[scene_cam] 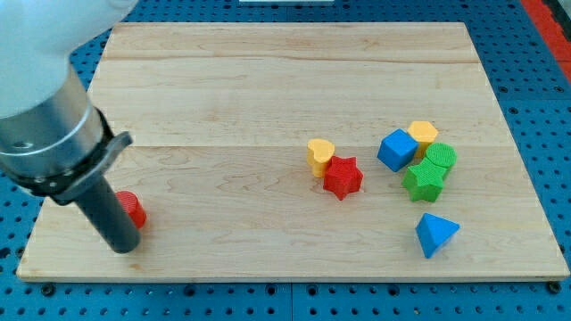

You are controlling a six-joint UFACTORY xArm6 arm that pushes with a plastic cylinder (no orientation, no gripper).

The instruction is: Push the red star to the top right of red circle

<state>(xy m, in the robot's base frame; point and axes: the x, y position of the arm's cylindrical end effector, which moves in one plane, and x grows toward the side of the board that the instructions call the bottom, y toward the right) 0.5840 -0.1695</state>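
Observation:
The red star (343, 176) lies right of the board's middle, touching the yellow heart (319, 154) at its upper left. The red circle (132, 209) sits near the board's bottom left corner, partly hidden behind my rod. My tip (123, 247) rests on the board just below and left of the red circle, far to the left of the red star.
A cluster at the right holds a blue cube (398, 149), a yellow hexagon (423, 134), a green circle (440, 158) and a green star (423, 182). A blue triangle (435, 234) lies below them. The wooden board (268, 80) sits on a blue pegboard.

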